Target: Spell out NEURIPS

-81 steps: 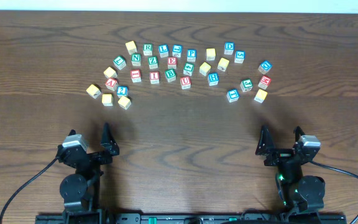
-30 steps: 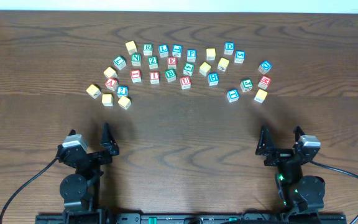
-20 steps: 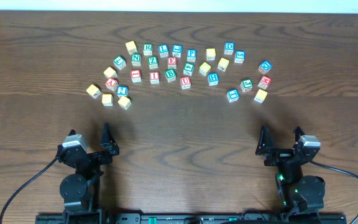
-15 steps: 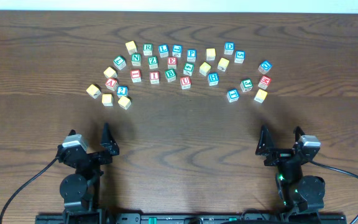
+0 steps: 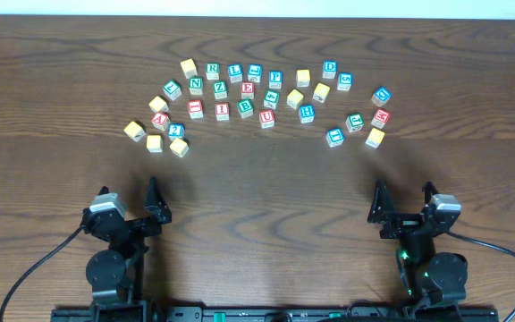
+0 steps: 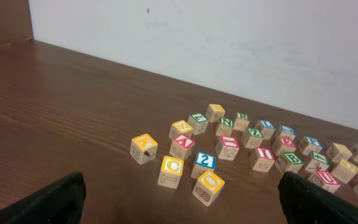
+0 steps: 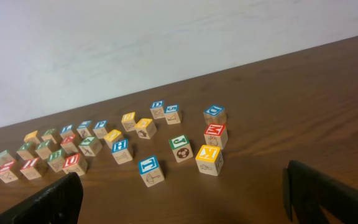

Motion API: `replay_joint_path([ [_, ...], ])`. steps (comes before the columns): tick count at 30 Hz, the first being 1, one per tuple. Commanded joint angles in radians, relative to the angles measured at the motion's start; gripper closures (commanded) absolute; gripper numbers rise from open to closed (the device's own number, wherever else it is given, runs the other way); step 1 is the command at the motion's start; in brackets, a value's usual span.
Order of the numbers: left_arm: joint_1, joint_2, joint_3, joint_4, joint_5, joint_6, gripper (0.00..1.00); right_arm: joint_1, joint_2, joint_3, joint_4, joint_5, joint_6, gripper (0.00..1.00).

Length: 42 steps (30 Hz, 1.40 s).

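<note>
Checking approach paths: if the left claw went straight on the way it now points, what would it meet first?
Probably the white wall, after passing above the nearest blocks ahead of the open left claw; depth is unclear.

I work at a dark brown wooden table point(image 5: 257, 192), its grain running side to side in long wavy bands. Beyond its far edge rises a plain white wall point(image 6: 241, 50) with one tiny red mark point(image 6: 147, 10) on it. At my far left a brown panel point(image 6: 4, 20) meets that wall. The light is soft and even, leaving a dull sheen on the wood.
</note>
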Motion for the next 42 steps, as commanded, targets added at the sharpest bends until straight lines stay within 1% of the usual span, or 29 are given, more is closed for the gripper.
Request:
replay_joint_path([
  [1,-0.004,-0.008,-0.009,-0.045,-0.008,0.016,0.02,-0.006,-0.006,-0.003,-0.001,0.008,-0.013,0.01],
  [7,-0.004,-0.008,-0.009,-0.045,-0.007,0.016,0.02,-0.006,-0.006,-0.003,-0.001,0.008,-0.013,0.01],
  [13,-0.004,-0.008,0.000,-0.045,0.043,0.017,0.02,-0.006,-0.007,-0.003,-0.001,0.008,-0.013,0.01],
  [17,-0.004,-0.005,0.019,-0.045,0.045,0.017,0.03,-0.006,-0.006,-0.003,-0.001,0.008,-0.013,0.01],
  [22,-0.004,0.039,0.060,-0.045,0.051,0.017,0.02,-0.006,-0.006,-0.003,-0.001,0.008,-0.013,0.01],
  [31,-0.004,0.240,0.224,-0.046,0.079,0.017,0.03,-0.006,-0.006,-0.003,-0.001,0.008,-0.013,0.01],
  [38,-0.004,0.444,0.390,-0.055,0.171,0.017,0.03,-0.006,-0.007,-0.003,-0.001,0.008,-0.013,0.01],
  [42,-0.004,0.589,0.525,-0.130,0.205,0.017,0.02,-0.006,-0.006,-0.003,-0.001,0.008,-0.013,0.01],
])
